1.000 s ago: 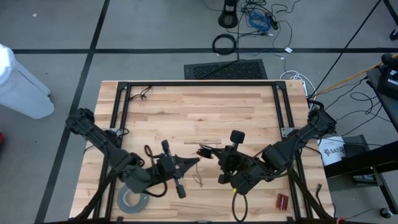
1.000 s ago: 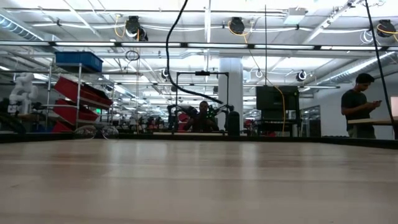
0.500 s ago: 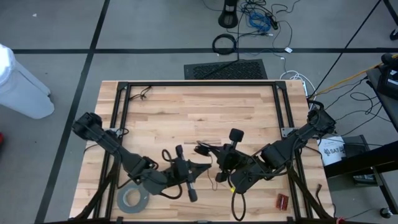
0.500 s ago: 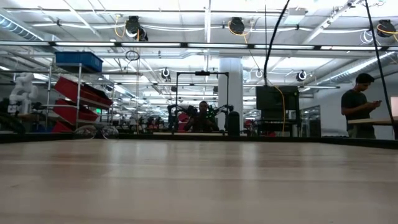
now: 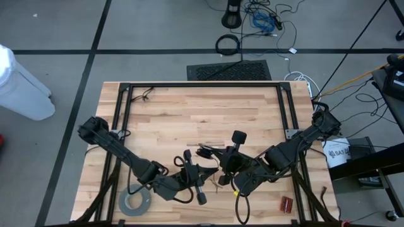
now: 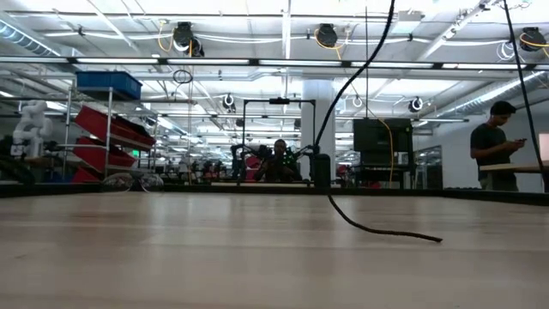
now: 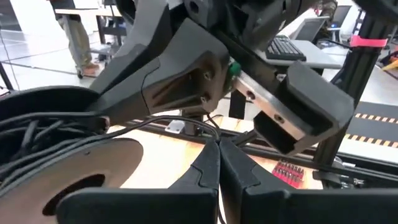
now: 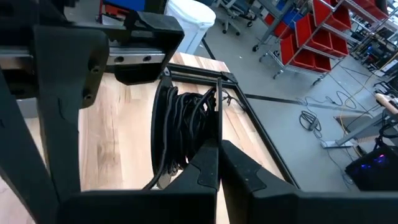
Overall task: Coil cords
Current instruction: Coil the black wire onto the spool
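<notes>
The cords are one thin dark wire wound on a small round black disc [image 8: 163,124], which hangs above the table's middle [image 5: 203,151] and shows close by in the left wrist view [image 7: 68,168]. A loose stretch of the wire [image 5: 221,180] hangs down, and its end lies on the wood [image 6: 377,230]. My left gripper [image 5: 213,171] and my right gripper [image 5: 213,159] are close together beside the disc, both shut. My left gripper is shut on a single strand of the thin wire [image 7: 205,124] where it crosses the fingertips. It comes level from the table's left. The strand runs on toward the disc, clear of the table. My right gripper is shut on the rim of the disc, which rises straight up from the fingertips. It comes slanting down from the table's right. The fingertips hide the exact spot; the disc hangs clear of the table.
A wide grey tape roll [image 5: 134,202] lies near the front left under my left arm. A small red thing [image 5: 287,203] lies at the front right. A black frame rail [image 5: 202,84] runs along the far side. A person [image 6: 493,146] stands far behind the table.
My left gripper has moved toward the table's right edge and down, up to my right gripper, staying shut. The loose wire has come down with it: its end, which hung above the wood before, now lies on the table.
</notes>
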You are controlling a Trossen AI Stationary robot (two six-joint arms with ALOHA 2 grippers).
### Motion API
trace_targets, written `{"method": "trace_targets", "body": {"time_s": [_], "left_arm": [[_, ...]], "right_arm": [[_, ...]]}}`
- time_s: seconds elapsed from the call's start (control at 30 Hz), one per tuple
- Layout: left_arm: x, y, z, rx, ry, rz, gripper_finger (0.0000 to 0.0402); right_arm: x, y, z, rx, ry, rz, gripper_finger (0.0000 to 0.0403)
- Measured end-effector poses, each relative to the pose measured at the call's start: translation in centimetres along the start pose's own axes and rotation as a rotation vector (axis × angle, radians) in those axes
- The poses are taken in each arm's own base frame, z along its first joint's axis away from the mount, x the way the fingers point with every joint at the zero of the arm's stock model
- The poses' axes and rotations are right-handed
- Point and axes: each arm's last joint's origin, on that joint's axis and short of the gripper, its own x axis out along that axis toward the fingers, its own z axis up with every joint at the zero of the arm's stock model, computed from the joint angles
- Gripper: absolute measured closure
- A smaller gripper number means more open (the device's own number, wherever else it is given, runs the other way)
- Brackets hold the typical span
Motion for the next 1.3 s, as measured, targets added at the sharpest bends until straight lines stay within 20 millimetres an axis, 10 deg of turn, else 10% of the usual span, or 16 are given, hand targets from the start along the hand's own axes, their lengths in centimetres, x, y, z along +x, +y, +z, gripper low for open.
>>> {"method": "trace_targets", "body": {"time_s": [0.57,1.3], "left_arm": [[1.2,-0.9,-3.1,0.068,0.079,0.006,0.0395],[-3.1,-4.3,-3.7,0.085,0.079,-0.131,0.0203]], "right_arm": [[-2.3,0.0,0.5,0.039,-0.045,0.080,0.0403],[-8.8,-1.1,1.2,0.074,-0.156,0.225,0.0403]]}}
